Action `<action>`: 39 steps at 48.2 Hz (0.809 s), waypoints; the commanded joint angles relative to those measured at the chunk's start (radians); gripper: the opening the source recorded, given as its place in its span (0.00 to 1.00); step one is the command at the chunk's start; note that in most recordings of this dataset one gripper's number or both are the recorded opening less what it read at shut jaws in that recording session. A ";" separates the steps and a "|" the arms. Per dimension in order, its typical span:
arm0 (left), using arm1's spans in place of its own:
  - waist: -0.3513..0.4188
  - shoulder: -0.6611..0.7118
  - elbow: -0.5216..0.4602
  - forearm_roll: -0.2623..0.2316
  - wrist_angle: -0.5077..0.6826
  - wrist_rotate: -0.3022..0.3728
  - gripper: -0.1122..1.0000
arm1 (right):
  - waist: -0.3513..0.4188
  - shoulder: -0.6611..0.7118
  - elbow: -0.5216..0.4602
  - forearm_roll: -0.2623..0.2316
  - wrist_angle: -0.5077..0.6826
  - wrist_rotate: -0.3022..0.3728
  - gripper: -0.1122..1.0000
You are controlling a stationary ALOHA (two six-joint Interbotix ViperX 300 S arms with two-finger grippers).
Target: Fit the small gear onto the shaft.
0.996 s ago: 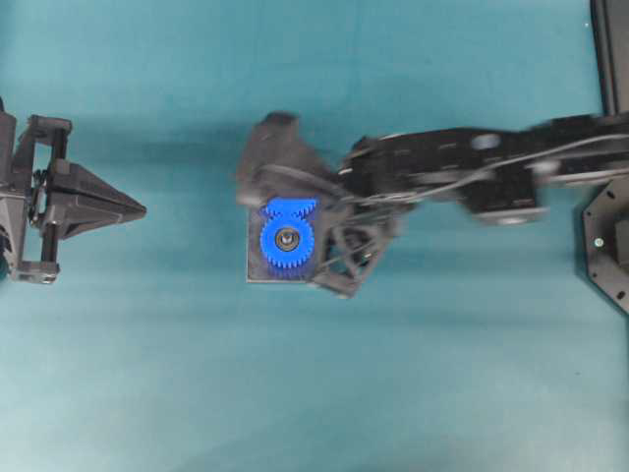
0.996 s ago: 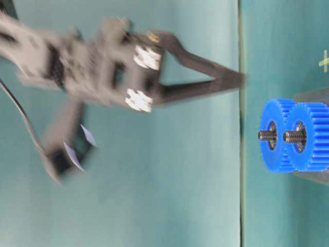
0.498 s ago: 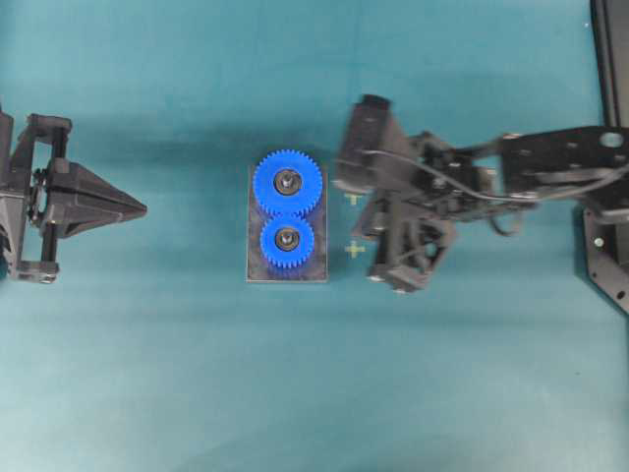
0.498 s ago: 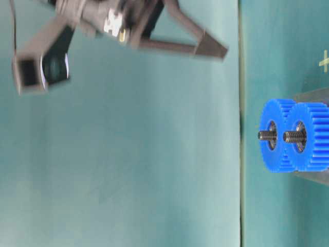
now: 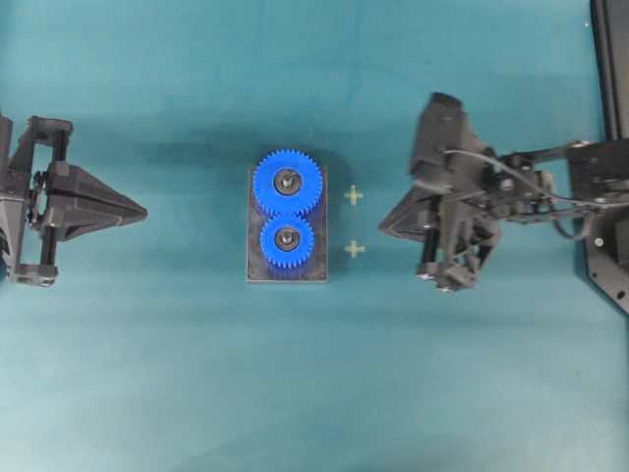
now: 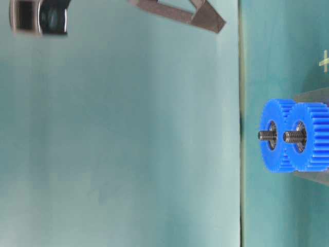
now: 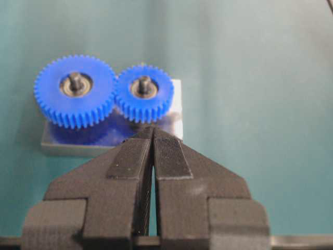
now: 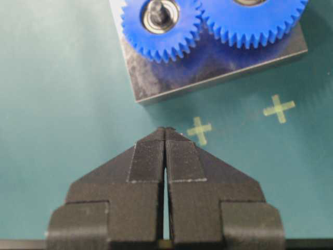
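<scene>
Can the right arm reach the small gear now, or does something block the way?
Probably yes. Only bare table lies between the right gripper, shut and empty, and the small gear, which sits on its shaft, meshed with the larger gear, top exposed.

Small gear matt blue plastic; shaft dull metal; plate glossy metal

1 overhead, 1 sideways table-level, 2 wrist views (all share the gears).
</scene>
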 commanded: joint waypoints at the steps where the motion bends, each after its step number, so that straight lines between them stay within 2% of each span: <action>1: -0.003 -0.002 -0.011 0.003 -0.011 0.000 0.10 | 0.000 -0.044 0.018 -0.003 -0.041 -0.005 0.10; 7: -0.003 0.000 -0.011 0.003 -0.011 -0.002 0.10 | -0.009 -0.080 0.052 -0.003 -0.080 -0.003 0.10; 23: -0.006 -0.006 0.015 0.003 -0.034 -0.035 0.10 | -0.035 -0.087 0.081 -0.005 -0.094 -0.006 0.10; 31: -0.020 -0.008 0.009 0.003 -0.034 -0.043 0.10 | -0.032 -0.091 0.100 -0.032 -0.173 -0.029 0.10; 39: -0.021 -0.008 0.008 0.003 -0.034 -0.041 0.10 | -0.032 -0.094 0.126 -0.034 -0.272 -0.074 0.10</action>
